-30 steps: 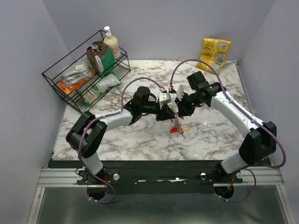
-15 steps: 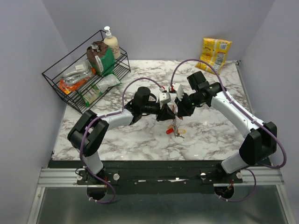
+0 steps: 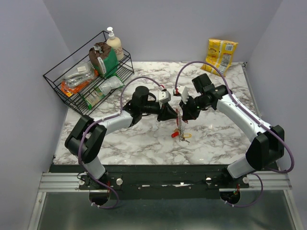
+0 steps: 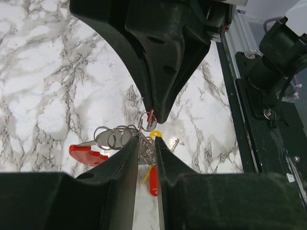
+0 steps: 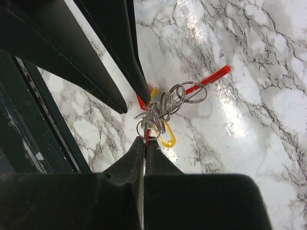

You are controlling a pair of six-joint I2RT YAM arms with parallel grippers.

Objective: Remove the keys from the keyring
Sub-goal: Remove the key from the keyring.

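Observation:
The keys [image 3: 180, 128] hang as a bunch of silvery blades and rings above the marble table, between both grippers. A red tag [image 3: 175, 134] and a yellow tag [image 3: 186, 135] dangle lowest. My right gripper [image 5: 145, 140] is shut on the keyring [image 5: 147, 130], a small ring with a red strip at its tips. My left gripper [image 4: 147, 140] has its jaws nearly together, beside the bunch, holding nothing. In the left wrist view the right gripper's tip [image 4: 152, 115] comes down from above onto the same bunch. Top view: left gripper [image 3: 170, 115], right gripper [image 3: 183, 114].
A black wire rack [image 3: 86, 81] with packets stands at the back left, with a soap bottle [image 3: 114, 43] behind it. A yellow snack bag [image 3: 221, 53] leans at the back right. The table's dark front rail [image 3: 158, 167] runs past both arm bases.
The left wrist has drawn back to the left and risen a little. The key bunch still hangs between the grippers. The right arm has hardly moved.

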